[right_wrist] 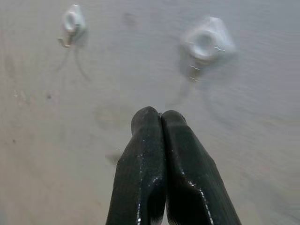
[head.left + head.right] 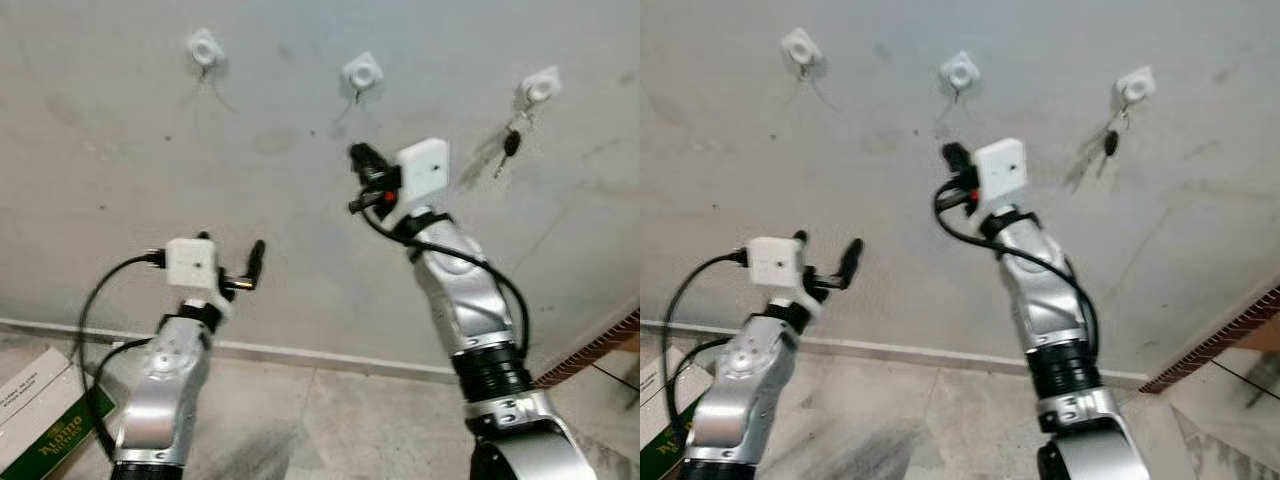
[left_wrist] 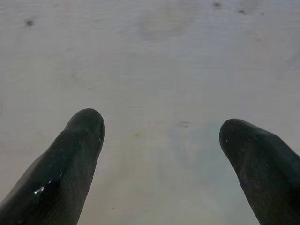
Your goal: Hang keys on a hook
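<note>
1. While I am watching the head cameras, the keys (image 2: 510,146) are hanging from the right-hand hook (image 2: 540,86) on the wall (image 2: 300,250), a dark fob dangling just below the white mount.
2. Judging by that, I am treating the hanging as done; the step in hand looks like clearing the arm away from the wall.
3. I am seeing the right claw (image 2: 362,180) raised near the middle hook (image 2: 361,72), just below it and well apart from the keys. Its two black fingers (image 1: 161,140) are pressed together with nothing between them.
4. I am holding the left claw (image 2: 252,266) lower, near the wall, its fingers (image 3: 79,140) spread wide on nothing.
5. Next, I am thinking the right arm needs pulling straight back and down without brushing the middle hook or swinging toward the keys.
6. The right wrist camera is giving me the middle hook and the left-hand hook (image 1: 71,22) close up, both bare. The head cameras are giving me all three hooks at once, plus the tiled floor (image 2: 330,420) and a cardboard box (image 2: 40,410) by the robot's left side.
</note>
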### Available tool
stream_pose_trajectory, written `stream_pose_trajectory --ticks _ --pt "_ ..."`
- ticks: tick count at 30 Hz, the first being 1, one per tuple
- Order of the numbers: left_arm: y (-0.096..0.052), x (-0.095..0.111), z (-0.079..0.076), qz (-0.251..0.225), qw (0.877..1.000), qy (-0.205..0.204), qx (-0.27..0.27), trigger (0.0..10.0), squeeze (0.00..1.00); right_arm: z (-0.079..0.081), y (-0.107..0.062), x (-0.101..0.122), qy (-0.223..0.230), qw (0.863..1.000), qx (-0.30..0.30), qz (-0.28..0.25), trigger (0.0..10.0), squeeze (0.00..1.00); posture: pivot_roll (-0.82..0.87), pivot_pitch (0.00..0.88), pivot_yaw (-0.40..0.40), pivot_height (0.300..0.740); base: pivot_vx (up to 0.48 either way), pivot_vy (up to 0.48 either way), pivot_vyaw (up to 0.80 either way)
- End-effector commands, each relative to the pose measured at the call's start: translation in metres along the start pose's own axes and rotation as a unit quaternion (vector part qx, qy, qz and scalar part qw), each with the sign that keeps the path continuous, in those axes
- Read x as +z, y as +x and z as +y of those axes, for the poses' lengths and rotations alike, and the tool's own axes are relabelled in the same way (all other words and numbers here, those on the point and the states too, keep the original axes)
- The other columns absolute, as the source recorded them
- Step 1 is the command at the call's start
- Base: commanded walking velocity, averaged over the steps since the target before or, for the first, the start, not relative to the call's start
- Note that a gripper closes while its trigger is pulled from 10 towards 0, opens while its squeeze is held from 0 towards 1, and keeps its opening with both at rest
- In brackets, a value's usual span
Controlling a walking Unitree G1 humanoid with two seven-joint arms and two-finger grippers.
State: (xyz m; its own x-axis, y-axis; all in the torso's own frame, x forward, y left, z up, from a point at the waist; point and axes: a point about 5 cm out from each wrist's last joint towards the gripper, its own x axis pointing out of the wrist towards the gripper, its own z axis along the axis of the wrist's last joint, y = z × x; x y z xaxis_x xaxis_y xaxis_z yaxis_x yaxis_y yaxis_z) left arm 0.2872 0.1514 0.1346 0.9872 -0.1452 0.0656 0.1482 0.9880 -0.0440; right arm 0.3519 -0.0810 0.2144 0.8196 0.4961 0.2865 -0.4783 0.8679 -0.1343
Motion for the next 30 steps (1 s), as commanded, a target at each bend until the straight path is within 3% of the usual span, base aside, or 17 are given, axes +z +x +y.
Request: stream_pose_trajectory --ticks 1,14,20,24,30 --pt "0.001 0.003 -0.007 -0.006 1.0 -0.001 -0.014 10.0 0.0 -0.007 -0.002 0.007 -0.008 1.0 -0.007 -0.013 10.0 0.0 0.02 0.053 -0.019 0.74 0.0 0.0 0.0" --pt "-0.001 0.005 -0.004 -0.01 1.0 0.003 -0.017 10.0 0.0 0.006 -0.011 0.002 0.001 1.0 0.005 -0.011 10.0 0.0 0.03 0.055 -0.012 0.74 0.0 0.0 0.0" --pt "-0.008 0.004 0.004 -0.005 1.0 0.008 -0.012 10.0 0.0 0.006 -0.033 -0.007 0.011 1.0 -0.007 0.009 10.0 0.0 0.03 0.056 -0.009 0.74 0.0 0.0 0.0" --pt "-0.017 0.0 0.009 0.003 1.0 0.012 -0.009 10.0 0.0 -0.001 -0.059 -0.018 0.015 0.999 -0.034 0.039 10.0 0.0 0.03 0.059 -0.005 0.74 0.0 0.0 0.0" --pt "-0.023 -0.001 0.013 0.008 1.0 0.015 -0.009 10.0 0.0 -0.009 -0.078 -0.023 0.02 0.996 -0.063 0.063 10.0 0.0 0.03 0.055 0.0 0.74 0.0 0.0 0.0"
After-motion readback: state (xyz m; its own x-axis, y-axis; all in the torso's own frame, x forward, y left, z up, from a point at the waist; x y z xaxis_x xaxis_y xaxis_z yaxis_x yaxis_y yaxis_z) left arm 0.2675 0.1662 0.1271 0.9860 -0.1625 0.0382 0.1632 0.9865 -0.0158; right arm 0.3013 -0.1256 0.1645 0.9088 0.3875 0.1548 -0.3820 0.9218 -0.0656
